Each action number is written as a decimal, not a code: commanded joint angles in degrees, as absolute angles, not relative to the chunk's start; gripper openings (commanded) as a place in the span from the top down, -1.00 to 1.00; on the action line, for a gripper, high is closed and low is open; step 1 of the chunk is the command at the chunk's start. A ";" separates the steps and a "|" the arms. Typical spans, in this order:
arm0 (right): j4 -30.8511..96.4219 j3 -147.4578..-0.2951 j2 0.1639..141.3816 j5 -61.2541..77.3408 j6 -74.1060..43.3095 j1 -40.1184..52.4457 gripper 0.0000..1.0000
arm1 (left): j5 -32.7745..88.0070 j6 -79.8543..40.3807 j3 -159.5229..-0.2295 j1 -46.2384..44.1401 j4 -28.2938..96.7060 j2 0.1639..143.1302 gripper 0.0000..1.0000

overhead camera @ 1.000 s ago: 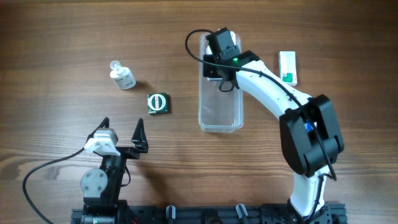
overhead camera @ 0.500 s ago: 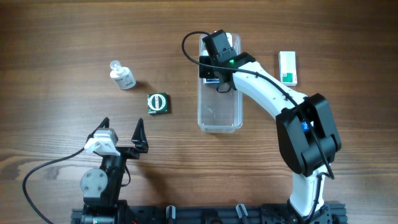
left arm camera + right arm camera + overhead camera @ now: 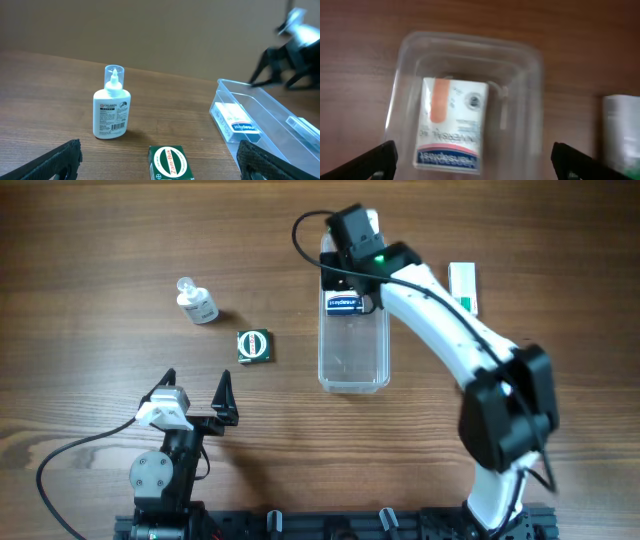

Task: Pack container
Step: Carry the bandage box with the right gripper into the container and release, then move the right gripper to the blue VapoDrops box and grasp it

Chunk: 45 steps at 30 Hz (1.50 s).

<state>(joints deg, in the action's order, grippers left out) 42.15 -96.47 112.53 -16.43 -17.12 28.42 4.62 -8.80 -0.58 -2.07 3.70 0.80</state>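
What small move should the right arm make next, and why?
Probably lift the right gripper clear of the tub and move toward the white and green box beside it. The jaws stand open, a blue-labelled box already lies in the tub, and that other box is nearest.

lotion bottle (image 3: 111,108), green box (image 3: 170,162), container (image 3: 280,129)
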 commanded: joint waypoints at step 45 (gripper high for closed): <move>50.65 -62.22 97.67 0.14 5.98 -11.44 -0.99 | 5.54 -7.68 -0.34 -1.61 3.95 0.38 -1.00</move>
<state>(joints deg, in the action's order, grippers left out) 51.72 -63.83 97.03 -1.91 4.43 -11.42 4.62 -8.80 -0.58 -2.07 3.70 0.80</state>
